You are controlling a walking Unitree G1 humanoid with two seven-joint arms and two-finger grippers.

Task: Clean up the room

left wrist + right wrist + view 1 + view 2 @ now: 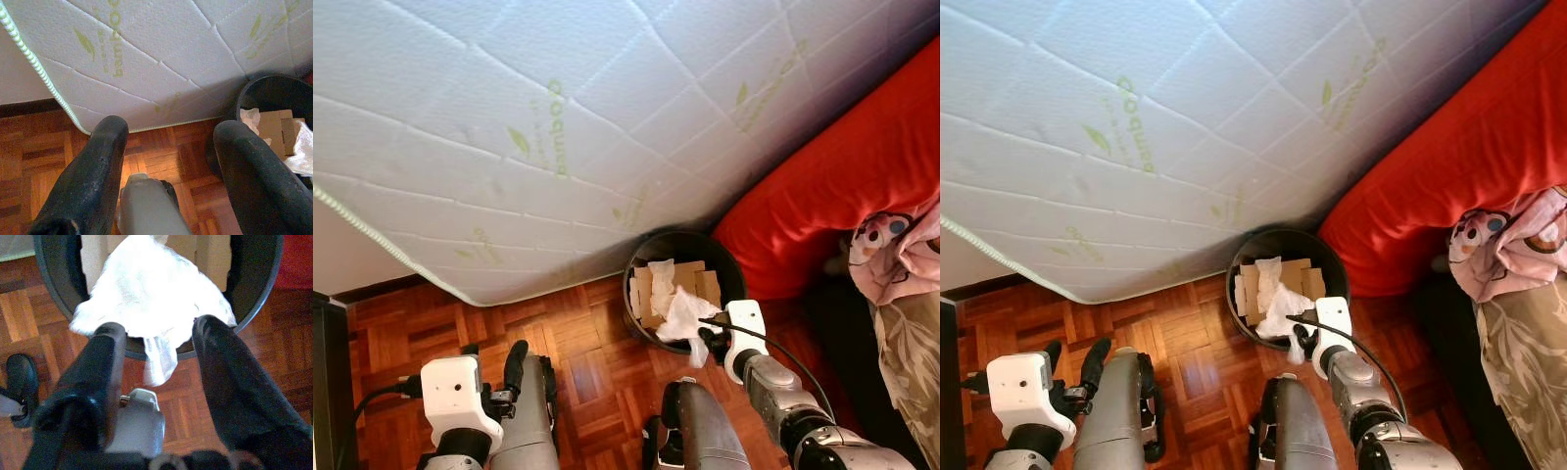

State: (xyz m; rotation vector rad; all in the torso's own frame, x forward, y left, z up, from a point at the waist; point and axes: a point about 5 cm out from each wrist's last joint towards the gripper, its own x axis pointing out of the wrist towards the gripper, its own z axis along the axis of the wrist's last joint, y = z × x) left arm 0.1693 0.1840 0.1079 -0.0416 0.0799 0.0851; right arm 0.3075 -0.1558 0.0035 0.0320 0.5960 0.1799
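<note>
My right gripper (156,340) hangs wide open at the bin's (736,274) six o'clock rim; the white tissue (683,315) drapes over that edge, half in, so it may slide out. Left gripper (171,147) idles, spread, empty.

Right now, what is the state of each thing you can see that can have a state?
Bin: upright, open, holding cardboard pieces.
White tissue: draped over the bin's near rim, partly hanging outside.
Right gripper: open, at the tissue.
Left gripper: open, empty, over the floor.
Mattress: standing behind the bin.
</note>
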